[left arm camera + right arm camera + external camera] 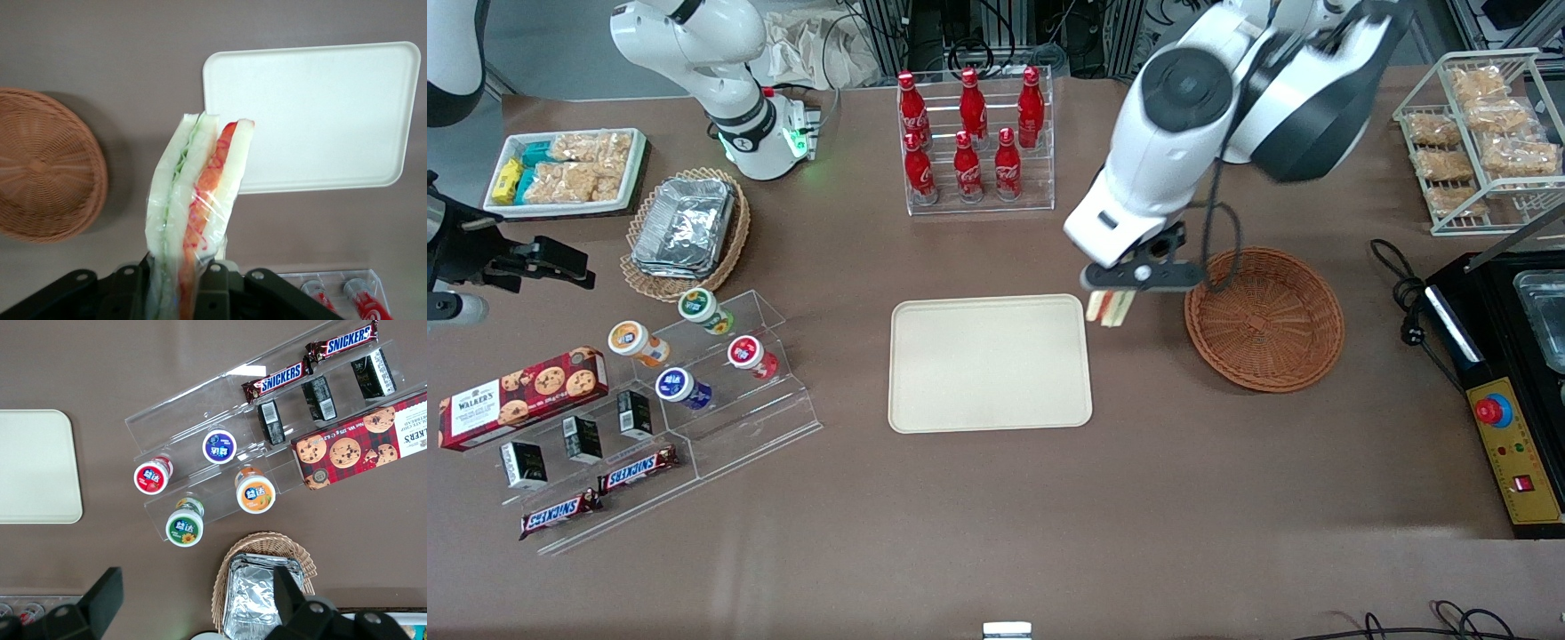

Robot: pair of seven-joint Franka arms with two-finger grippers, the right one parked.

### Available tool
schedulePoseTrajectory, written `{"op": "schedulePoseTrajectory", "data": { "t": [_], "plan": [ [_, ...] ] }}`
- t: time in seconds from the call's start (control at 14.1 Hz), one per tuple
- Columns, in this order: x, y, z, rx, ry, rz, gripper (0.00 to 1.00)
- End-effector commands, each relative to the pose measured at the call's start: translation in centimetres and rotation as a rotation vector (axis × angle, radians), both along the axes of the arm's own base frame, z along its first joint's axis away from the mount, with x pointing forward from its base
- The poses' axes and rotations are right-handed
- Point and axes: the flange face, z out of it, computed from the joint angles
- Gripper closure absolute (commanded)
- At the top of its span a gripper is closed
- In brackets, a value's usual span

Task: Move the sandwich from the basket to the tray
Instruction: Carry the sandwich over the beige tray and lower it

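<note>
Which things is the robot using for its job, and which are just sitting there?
For the job:
- sandwich, held in the pincer, up in the air between basket and tray
- basket, with nothing in it
- tray, nothing on it yet

Just sitting there:
- cola bottles
- cookie box
- Snickers bars
- foil containers
- yogurt cups

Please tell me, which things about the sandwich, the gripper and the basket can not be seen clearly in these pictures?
- Gripper contact pads: in the left wrist view the sandwich covers them.
- Sandwich's gripped end: cut off by that view's edge.
- Sandwich's height above the table: neither view settles it.
- Basket: the arm's cable crosses its rim in the front view; the left wrist view cuts part off.
</note>
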Motion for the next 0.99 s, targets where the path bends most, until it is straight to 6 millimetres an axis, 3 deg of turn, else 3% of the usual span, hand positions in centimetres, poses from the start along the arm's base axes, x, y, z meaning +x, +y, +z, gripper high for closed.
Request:
{"op": "schedulePoseTrajectory", "data": {
  "t": [0.0,0.42,0.64,0.85,0.92],
  "plan": [
    [1.1,-1.6,-6.4,-0.006,0.025,0.045,1.00],
    [-2.1,-3.8,-19.4,-0.062,-0.042,0.073,1.00],
    [-2.2,-4.3,-25.1,-0.020,-0.084,0.064,1.00],
    [-2.2,-4.1,-27.9,0.014,-0.108,0.080,1.00],
    [-2.1,-4.1,-28.1,0.016,-0.111,0.087,0.80]
  ]
}}
